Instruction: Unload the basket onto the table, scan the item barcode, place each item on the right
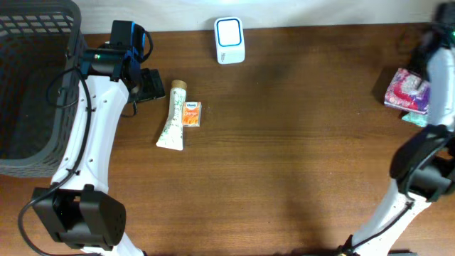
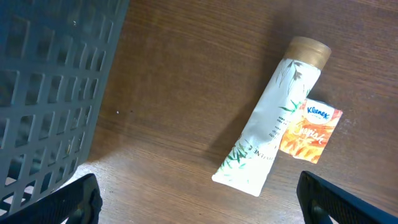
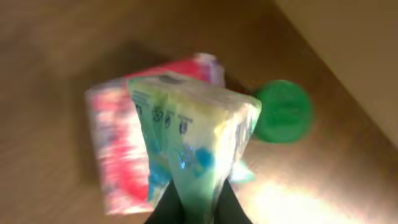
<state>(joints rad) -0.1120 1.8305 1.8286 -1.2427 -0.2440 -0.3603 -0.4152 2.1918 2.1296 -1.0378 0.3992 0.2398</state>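
Crumpling where the clenched right gripper (image 3: pixel 193 208) pinches its narrow end, the soft packet (image 3: pixel 193 137) fills the centre of the right wrist view. It looks light and squashy, and its glossy film is probably slippery. A hold across the fuller body would likely be surer than one on this gathered end. The wrapper is white with green, yellow and blue print and a row of small icons; no barcode shows. Behind it lie a pink packet (image 3: pixel 115 155) and a green round lid (image 3: pixel 283 112), at the right edge of the overhead frame. The white scanner (image 1: pixel 229 39) sits well apart at upper centre. The left gripper (image 2: pixel 199 202), spread wide and holding nothing, hovers near a tube (image 2: pixel 273 118) and a Kleenex pack (image 2: pixel 311 130).
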